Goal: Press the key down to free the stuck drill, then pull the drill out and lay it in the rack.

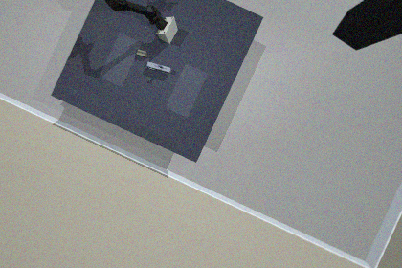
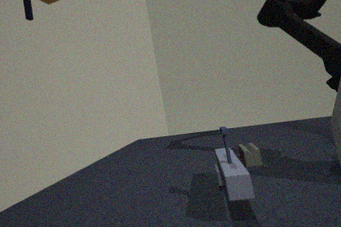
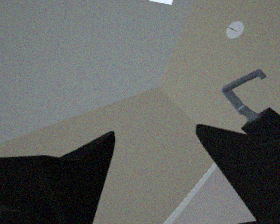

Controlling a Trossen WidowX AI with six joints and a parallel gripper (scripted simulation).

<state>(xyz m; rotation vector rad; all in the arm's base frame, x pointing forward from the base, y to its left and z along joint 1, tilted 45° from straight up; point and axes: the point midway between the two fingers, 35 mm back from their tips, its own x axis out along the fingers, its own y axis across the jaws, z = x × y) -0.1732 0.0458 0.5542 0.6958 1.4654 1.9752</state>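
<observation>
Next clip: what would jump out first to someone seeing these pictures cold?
The black arm reaches in from the upper right of the side view, raised high above the dark table. Near the table's middle stands a pale block with a thin key sticking upright out of it, and a small tan rack just beside it. In the wrist view the hand is wide open, holding nothing.

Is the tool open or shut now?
Open. In the wrist view its two dark fingers stand wide apart with nothing between them.
</observation>
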